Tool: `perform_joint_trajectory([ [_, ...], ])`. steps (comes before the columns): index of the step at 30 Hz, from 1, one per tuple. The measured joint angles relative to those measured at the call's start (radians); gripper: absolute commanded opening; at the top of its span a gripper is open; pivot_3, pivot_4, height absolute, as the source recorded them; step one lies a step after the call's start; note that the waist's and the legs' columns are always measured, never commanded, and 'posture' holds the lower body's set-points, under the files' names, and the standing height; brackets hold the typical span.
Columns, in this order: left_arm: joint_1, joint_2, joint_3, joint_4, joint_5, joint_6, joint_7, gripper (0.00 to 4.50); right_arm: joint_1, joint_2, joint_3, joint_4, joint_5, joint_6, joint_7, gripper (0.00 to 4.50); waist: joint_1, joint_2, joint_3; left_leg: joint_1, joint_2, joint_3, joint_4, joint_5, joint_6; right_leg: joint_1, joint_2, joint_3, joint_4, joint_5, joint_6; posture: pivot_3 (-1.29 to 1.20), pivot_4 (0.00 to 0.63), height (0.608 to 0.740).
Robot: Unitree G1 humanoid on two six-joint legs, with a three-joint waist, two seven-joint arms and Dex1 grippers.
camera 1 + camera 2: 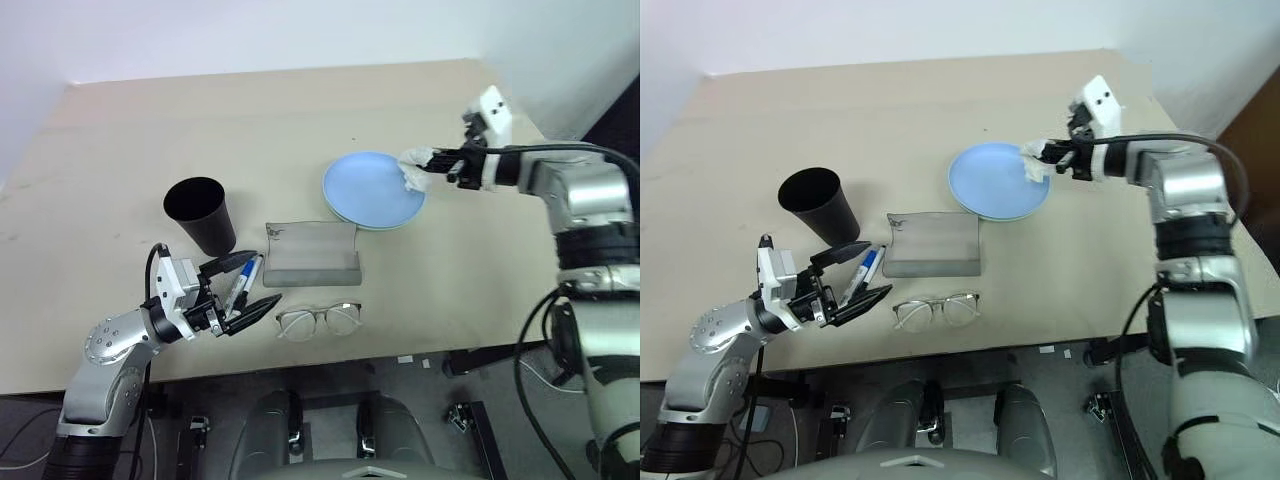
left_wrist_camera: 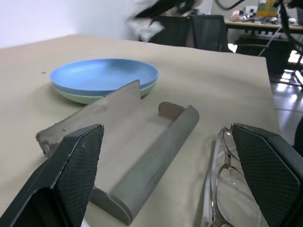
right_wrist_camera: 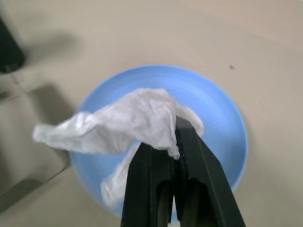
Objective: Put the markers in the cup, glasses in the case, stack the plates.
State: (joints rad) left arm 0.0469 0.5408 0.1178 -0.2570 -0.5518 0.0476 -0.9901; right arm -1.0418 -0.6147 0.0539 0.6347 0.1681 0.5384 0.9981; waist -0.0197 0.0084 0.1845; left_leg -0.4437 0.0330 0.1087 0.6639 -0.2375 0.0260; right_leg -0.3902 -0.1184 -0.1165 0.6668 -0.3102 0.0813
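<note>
Light blue plate [image 1: 372, 187] sits stacked on the mint green plate [image 2: 80, 96], round and shallow, on the beige surface [image 1: 120, 150]. Right fingers [image 3: 175, 142] are clenched on a crumpled white tissue [image 3: 128, 120] above it. Left fingers [image 1: 262, 303] are spread near the glasses [image 1: 318, 320].

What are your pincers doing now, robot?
Left pincer open beside markers. Right pincer shut on tissue, above stacked plates. Glasses outside case.
</note>
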Motion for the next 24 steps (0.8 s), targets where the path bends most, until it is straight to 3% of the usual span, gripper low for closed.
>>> perform_joint_trajectory([
  [6,0.026,-0.001,0.007,-0.004,0.011,-0.017,0.014,4.50,-0.127,0.141,0.038,0.336,-0.090,-0.136,-0.122,0.01,0.001,0.000,0.000,-0.002,0.000,0.003,-0.001,0.003,-0.004,-0.002,0.001,0.001,0.000,0.000,0.000,0.00,0.150,0.719],
  [9,0.037,-0.002,0.010,-0.015,0.014,-0.017,0.019,4.50,-0.167,0.161,0.039,0.411,-0.119,-0.165,-0.138,0.63,0.001,0.000,0.000,-0.002,-0.001,0.003,-0.001,0.003,-0.004,-0.002,0.001,0.001,0.000,0.000,0.000,0.00,0.150,0.719],
  [20,0.057,-0.002,0.013,-0.031,0.021,-0.030,0.035,4.50,-0.190,0.178,0.048,0.422,-0.157,-0.195,-0.025,4.46,-0.001,0.000,0.000,-0.001,0.000,0.003,-0.001,0.003,-0.004,-0.003,0.001,0.002,0.001,0.000,0.001,0.00,0.150,0.719],
  [24,0.055,-0.001,0.013,-0.031,0.021,-0.032,0.032,4.50,-0.182,0.170,0.059,0.337,-0.164,-0.195,0.020,4.46,0.000,0.000,0.000,-0.001,0.000,0.003,-0.001,0.003,-0.004,-0.003,0.001,0.002,0.001,0.000,0.001,0.00,0.150,0.719],
])
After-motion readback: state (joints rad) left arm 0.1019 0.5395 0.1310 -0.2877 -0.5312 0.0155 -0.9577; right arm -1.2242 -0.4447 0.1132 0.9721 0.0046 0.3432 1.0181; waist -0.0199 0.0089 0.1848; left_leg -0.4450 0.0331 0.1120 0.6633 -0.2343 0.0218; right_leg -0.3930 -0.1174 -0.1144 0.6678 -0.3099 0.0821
